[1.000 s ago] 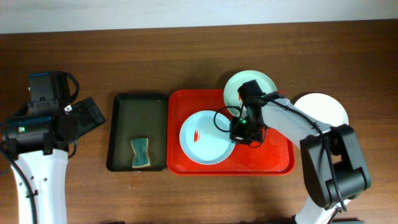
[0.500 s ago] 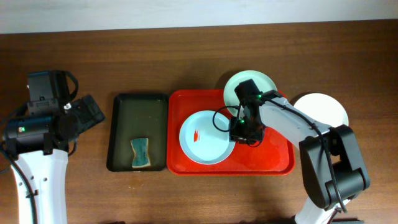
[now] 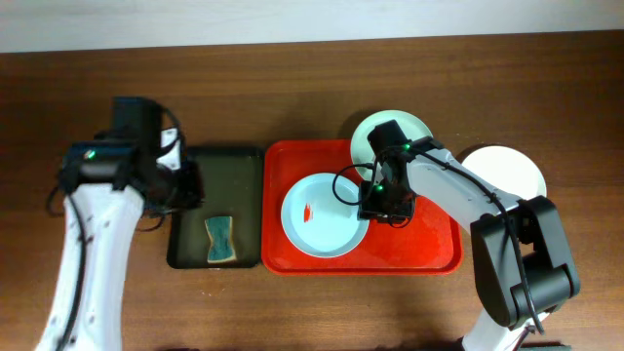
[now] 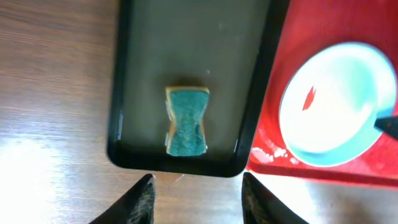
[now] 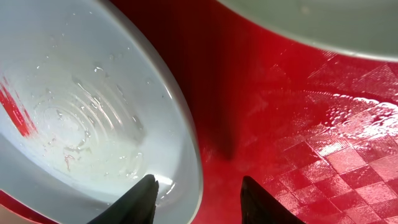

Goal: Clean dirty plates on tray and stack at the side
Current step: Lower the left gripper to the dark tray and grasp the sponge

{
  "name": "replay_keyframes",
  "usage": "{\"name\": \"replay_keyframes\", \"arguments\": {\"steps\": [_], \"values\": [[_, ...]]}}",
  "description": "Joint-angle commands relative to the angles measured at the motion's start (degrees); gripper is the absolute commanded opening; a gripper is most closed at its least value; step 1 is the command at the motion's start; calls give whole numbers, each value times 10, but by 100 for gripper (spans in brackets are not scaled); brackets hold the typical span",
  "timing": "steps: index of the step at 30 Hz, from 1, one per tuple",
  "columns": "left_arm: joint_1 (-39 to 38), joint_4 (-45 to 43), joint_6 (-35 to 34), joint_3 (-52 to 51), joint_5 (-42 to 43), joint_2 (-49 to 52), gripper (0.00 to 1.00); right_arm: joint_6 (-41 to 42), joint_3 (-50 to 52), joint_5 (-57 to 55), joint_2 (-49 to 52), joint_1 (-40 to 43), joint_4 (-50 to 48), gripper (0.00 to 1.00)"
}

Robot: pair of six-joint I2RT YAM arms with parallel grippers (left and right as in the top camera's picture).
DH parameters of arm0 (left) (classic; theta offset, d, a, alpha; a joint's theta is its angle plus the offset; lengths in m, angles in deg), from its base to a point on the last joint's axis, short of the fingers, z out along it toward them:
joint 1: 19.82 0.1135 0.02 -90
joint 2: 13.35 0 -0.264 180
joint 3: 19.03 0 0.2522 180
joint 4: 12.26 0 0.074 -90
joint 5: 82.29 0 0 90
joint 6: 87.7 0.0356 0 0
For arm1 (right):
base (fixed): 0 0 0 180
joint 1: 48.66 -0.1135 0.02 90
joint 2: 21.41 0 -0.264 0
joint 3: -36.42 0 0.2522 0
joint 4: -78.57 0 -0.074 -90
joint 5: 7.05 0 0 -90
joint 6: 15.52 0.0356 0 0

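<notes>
A pale blue plate (image 3: 322,216) with a red smear (image 3: 308,212) lies on the red tray (image 3: 429,249). My right gripper (image 3: 378,203) is open, low over the plate's right rim (image 5: 189,155). One fingertip is over the plate's inside and the other over the bare tray (image 5: 298,149). A mint plate (image 3: 392,136) rests over the tray's back edge. The white plate (image 3: 507,171) sits on the table to the right. My left gripper (image 4: 198,202) hangs open and empty above the left part of the dark tray (image 3: 190,210).
A teal sponge (image 4: 186,121) lies in the near end of the dark tray (image 4: 186,37), just left of the red tray. Water beads wet the red tray's floor. Bare wood table surrounds both trays.
My left arm has swung in from the far left to above the dark tray, and its jaws have narrowed. My right jaws have spread apart at the blue plate's rim.
</notes>
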Motion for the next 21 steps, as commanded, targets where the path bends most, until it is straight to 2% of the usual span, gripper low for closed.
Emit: {"name": "replay_keyframes", "arguments": {"steps": [1,6,12,19,21], "values": [[-23,2,16,-5,8,62,41,-2,-8,-7,-8,-2,2,48],[-30,-21,-9,-64,8,117,42,-2,-8,-7,-8,-2,2,49],[-30,-176,-9,-191,8,117,37,-2,-8,-7,-8,-2,2,49],[-30,-265,-10,-270,6,117,31,-2,-8,-7,-8,-2,2,49],[-30,-275,-41,-278,-19,117,31,-2,-8,-7,-8,-2,2,49]]}}
